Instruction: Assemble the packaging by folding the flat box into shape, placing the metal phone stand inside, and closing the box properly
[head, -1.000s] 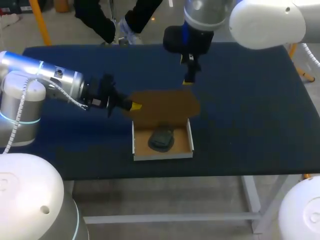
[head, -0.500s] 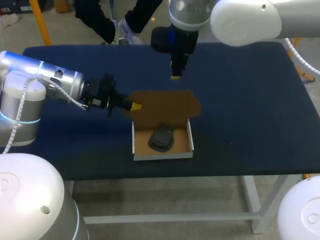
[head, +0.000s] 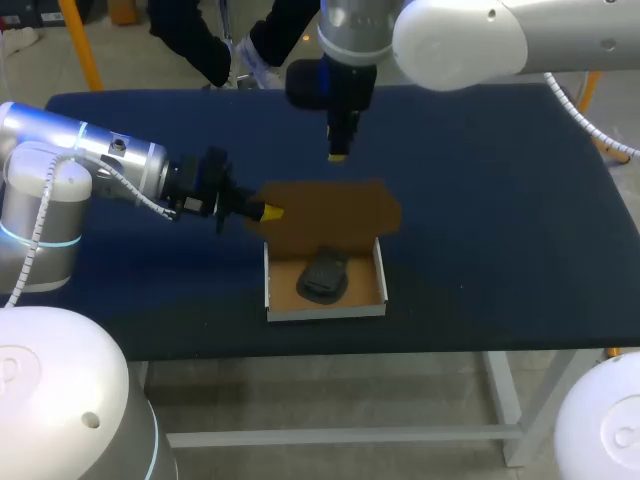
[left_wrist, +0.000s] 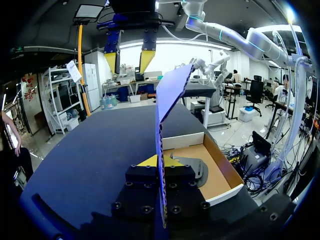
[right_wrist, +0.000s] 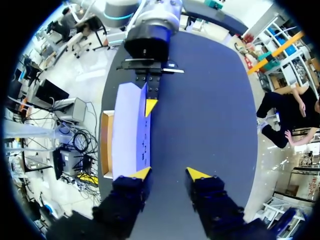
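Two arms work over the dark table (head: 500, 220), and one of them has a hold on the packaging. The left gripper (head: 270, 211) comes in low from the left and is clenched on the side edge of the brown cardboard lid (head: 335, 208). Its own wrist view shows one yellow tip on each face of the lid (left_wrist: 170, 95), which stands raised from the box's far wall, roughly upright. The box (head: 325, 310) sits near the table's front edge with its white-walled tray open to the top. The dark metal phone stand (head: 323, 276) lies on the tray floor, about in the middle, and it shows beside the lid in the left wrist view (left_wrist: 195, 167). The right gripper (head: 338, 152) hangs over the table beyond the lid, apart from it and pointing down. Its fingers (right_wrist: 197, 174) are spread with nothing between them, and the lid (right_wrist: 127, 130) lies ahead of one of them.
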